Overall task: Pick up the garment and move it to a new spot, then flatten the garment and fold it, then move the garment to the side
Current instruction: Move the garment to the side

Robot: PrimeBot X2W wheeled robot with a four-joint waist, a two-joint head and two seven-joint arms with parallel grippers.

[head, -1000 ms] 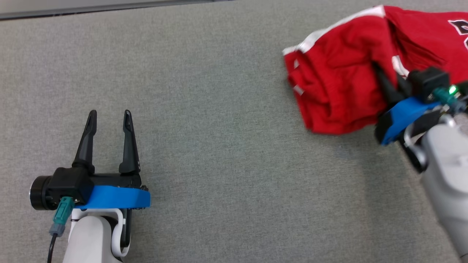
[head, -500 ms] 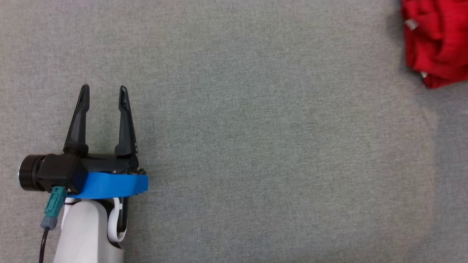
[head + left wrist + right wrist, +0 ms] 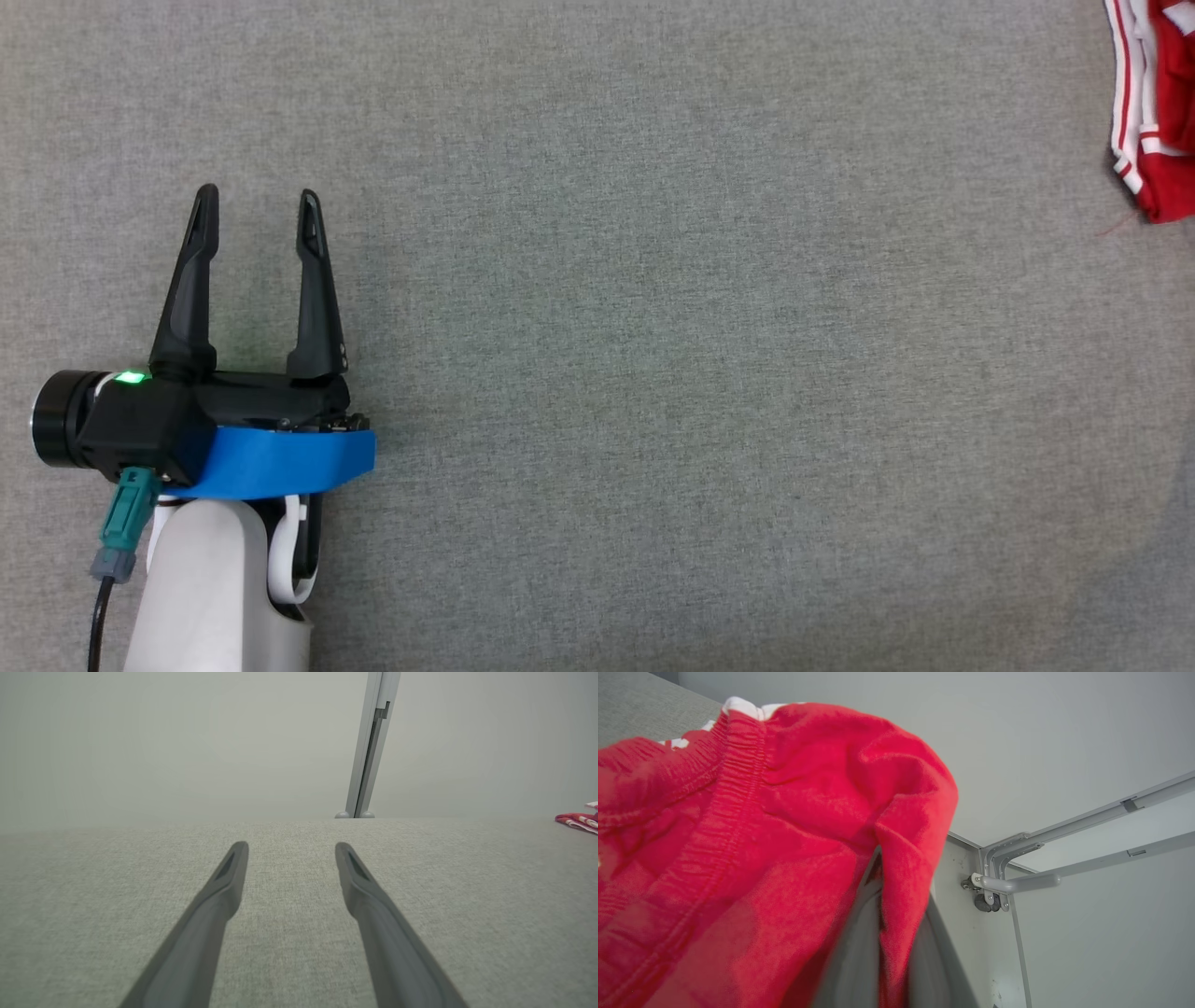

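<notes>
Head view — red shorts (image 3: 1162,182) far right

I'm seeing the left gripper (image 3: 257,196) hovering wide open, empty, over the grey table (image 3: 653,373); the right gripper (image 3: 889,914) is pinching the red shorts tight — they're showing at the table's upper right edge.

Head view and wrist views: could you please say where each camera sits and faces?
Head view: on the head, facing down at the grey fabric surface; open left tool lower left.
Left wrist view: on the left wrist, facing along that surface toward a pale wall; its spread fingers.
Right wrist view: on the right wrist, facing the red garment against a pale wall; right tool shut on it.
Shared: head and left wrist views both show the garment's edge.
</notes>
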